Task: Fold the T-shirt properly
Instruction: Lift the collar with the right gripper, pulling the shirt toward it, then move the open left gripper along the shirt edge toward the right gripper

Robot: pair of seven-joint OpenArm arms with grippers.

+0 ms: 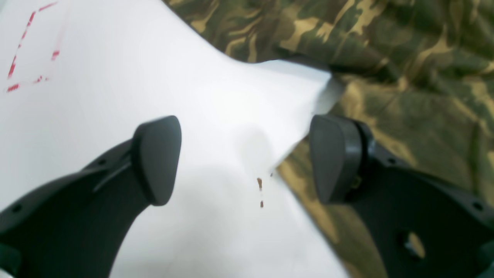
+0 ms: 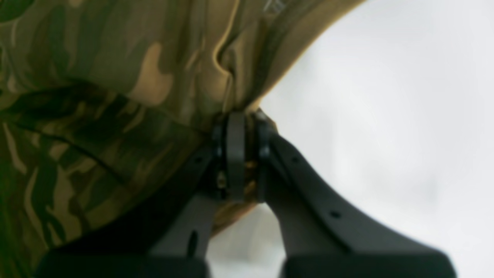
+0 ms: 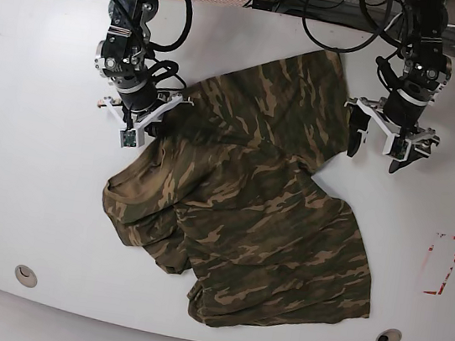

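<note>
The T-shirt (image 3: 245, 224) is lying crumpled and askew across the middle of the white tabletop (image 3: 23, 176), and no tidy fold is being shown anywhere on it. One upper part is being doubled over the body near the far edge, the collar end is bunched toward the base view's left, and the hem is spread toward the near edge. The task is therefore being judged as barely begun: the cloth is probably being straightened or a first fold is being started, while flattening, folding in the sleeves and folding the body are all being left to do.

The right gripper (image 2: 242, 116) is being held closed on a bunched edge of the T-shirt, with cloth pinched between its pads and gathered upward in the right wrist view. The left gripper (image 1: 247, 158) is being held wide open and nothing is being carried in it; it is being kept above bare tabletop just beside the shirt's edge, with one pad over the cloth.

By count, one T-shirt is being handled, by two arms with one gripper each. One dashed red rectangle (image 3: 443, 264) is being seen marked on the tabletop, well apart from the shirt, and two round holes are being seen near the tabletop's near edge.
</note>
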